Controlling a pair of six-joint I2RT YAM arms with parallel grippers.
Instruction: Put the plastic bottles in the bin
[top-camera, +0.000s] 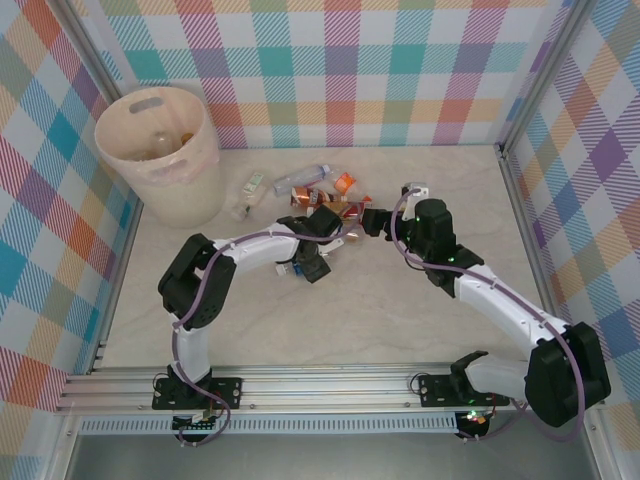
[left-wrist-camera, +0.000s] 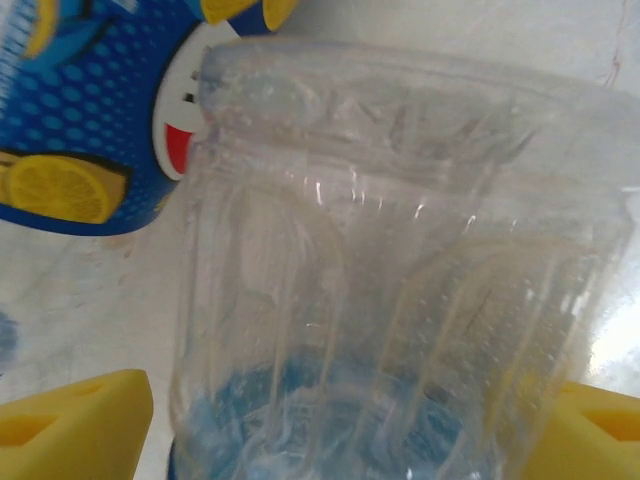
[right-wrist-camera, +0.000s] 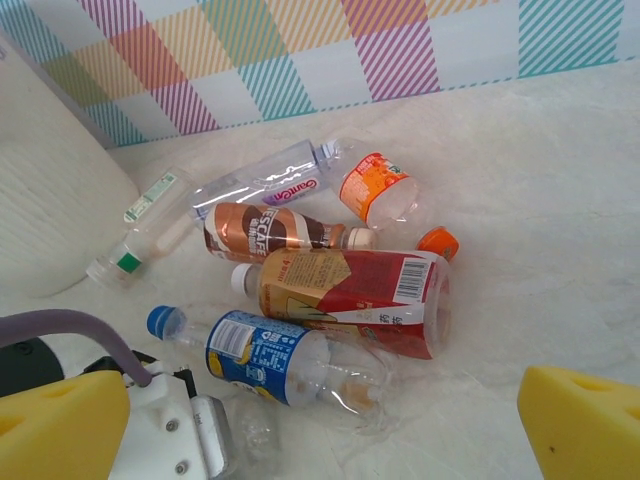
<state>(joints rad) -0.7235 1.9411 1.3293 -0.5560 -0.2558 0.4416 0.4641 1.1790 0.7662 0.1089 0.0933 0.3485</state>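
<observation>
By the far edge of the counter (top-camera: 350, 320) lie plastic bottles (right-wrist-camera: 340, 300); the bin (top-camera: 160, 150) stands in its far left corner. The left gripper (left-wrist-camera: 350, 430) has jaws astride a clear bottle (left-wrist-camera: 400, 250), grip unclear; the right gripper (right-wrist-camera: 330, 420) has jaws wide.

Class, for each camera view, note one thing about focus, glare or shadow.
Left wrist: the clear bottle is too close, soft, with small glints. Right wrist: the red-labelled bottle is sharp, its barcode crisp. Top external: even light, no hard shadow around the bin.
</observation>
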